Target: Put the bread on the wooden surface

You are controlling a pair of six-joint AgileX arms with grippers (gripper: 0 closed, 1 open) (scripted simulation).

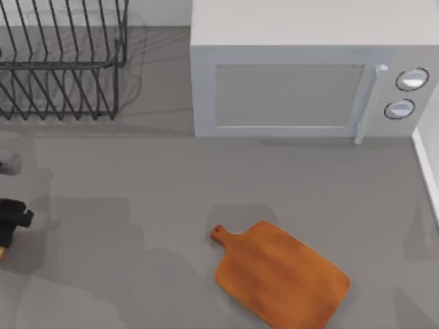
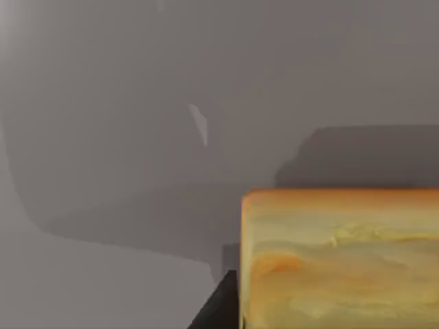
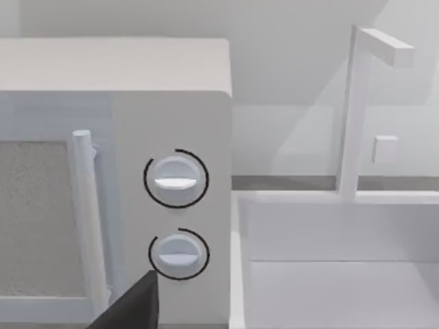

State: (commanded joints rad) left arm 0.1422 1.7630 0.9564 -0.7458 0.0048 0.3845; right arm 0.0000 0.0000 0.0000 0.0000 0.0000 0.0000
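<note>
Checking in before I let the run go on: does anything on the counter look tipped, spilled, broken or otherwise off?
Nothing stands out. The cutting board lies flat and bare at an angle on the grey counter, the microwave is shut, the dish rack stands upright. The bread looks whole, close under the left wrist camera; left gripper at the left edge.

The grey tabletop (image 1: 137,178) carries three things in the top view. A black wire dish rack (image 1: 62,62) stands at the far left. A white microwave (image 1: 302,75) sits at the far side, right of the rack, with its door, handle and two round dials facing the near side. The wooden surface (image 1: 281,274), an orange-brown cutting board, lies flat near the front, right of centre, turned at an angle with its knob handle pointing far-left.
</note>
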